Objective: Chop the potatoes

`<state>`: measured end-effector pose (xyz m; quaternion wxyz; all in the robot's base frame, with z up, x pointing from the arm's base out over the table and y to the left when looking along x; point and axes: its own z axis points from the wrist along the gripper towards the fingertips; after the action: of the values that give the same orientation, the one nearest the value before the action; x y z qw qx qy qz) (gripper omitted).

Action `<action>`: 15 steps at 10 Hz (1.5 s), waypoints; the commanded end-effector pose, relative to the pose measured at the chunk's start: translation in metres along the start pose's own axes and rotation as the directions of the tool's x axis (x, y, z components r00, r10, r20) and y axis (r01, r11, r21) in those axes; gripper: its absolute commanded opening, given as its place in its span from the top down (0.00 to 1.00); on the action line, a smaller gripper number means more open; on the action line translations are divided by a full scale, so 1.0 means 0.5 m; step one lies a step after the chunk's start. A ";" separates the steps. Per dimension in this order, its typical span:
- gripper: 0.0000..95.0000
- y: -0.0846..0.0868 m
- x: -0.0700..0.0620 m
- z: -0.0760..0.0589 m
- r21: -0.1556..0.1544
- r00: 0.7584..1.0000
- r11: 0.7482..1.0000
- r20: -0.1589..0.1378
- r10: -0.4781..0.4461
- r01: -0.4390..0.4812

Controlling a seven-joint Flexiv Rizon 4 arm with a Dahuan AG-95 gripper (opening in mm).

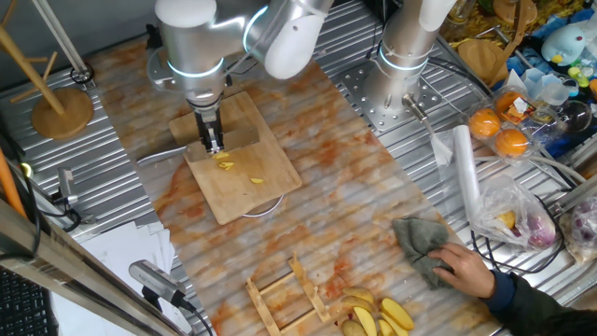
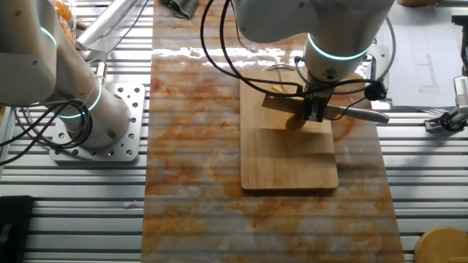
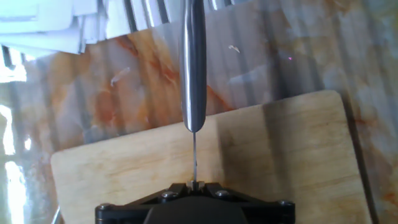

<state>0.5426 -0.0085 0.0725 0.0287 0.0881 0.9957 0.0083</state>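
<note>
Marbled table [image 1: 373, 205], bamboo board [image 1: 256, 187], potato pieces [image 1: 226, 165], fingers [image 1: 214, 145] clamped on knife [image 2: 351, 112]

Yellow potato slices [image 1: 227, 165]; tan bamboo board [image 1: 266, 191]; orange-marbled tabletop [image 1: 373, 196].

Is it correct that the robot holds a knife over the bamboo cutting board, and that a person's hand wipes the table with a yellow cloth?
Only the colour is wrong. In one fixed view, the cloth under the person's hand is grey, not yellow. The rest holds: the gripper has its jaws closed on a knife above the bamboo cutting board.
</note>
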 end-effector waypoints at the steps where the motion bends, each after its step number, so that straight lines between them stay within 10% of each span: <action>1: 1.00 -0.014 0.011 0.002 0.006 0.999 0.998 0.003 -0.055 0.055; 13: 1.00 -0.025 0.040 0.066 -0.014 0.985 0.986 0.062 -0.162 0.163; 15: 1.00 -0.030 0.033 0.014 -0.032 0.986 0.987 0.052 -0.157 0.158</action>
<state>0.5242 -0.0222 0.0495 0.0621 0.0126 0.9979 0.0133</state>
